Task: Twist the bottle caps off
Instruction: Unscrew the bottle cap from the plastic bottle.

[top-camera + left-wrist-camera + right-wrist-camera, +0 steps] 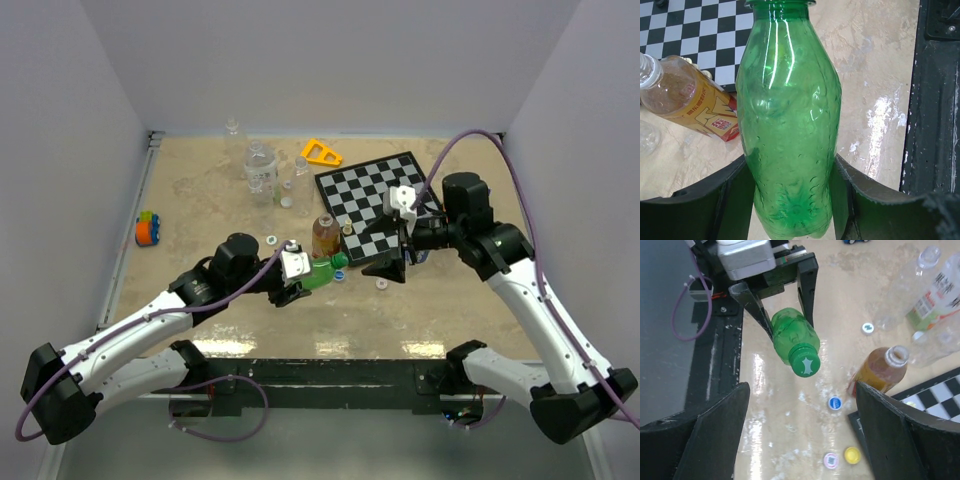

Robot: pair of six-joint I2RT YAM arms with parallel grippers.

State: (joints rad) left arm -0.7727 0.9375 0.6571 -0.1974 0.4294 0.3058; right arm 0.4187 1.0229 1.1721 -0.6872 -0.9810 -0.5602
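Two grippers meet nose to nose well above the table [200,200]. The left gripper [306,279] is clamped on the green bottle [325,270], with one finger [695,205] on either side of its lower body. It holds the bottle roughly level and clear of the surface, neck pointing away from its wrist. The green cap [805,364] sits on that neck, at the end farthest from the left fingers.

Just ahead of the cap the right gripper [801,387] stands wide. Its fingers [705,435] are spread with nothing gripped, and the cap lines up with the gap but is apart from both pads.

On the table under that gap lies a blue cap [835,403]. Closer in toward the right wrist, a pink cap [830,460] and a yellow cap [852,455] lie just beside each other.

Beside the held bottle, on the side away from the arm bases, the amber bottle [882,371] stands upright with its mouth open, near the corner of the chessboard [375,195]. The board runs on beneath the right forearm.

A white cap with a green mark [868,328] lies near the left gripper's wrist, on that same far side. Farther out from both grippers stand clear bottles [260,165], one of them carrying a green and white label [935,295]. An orange triangle [320,152] lies near the back wall. A small toy car [148,229] sits well apart, off the outer side of the left arm.
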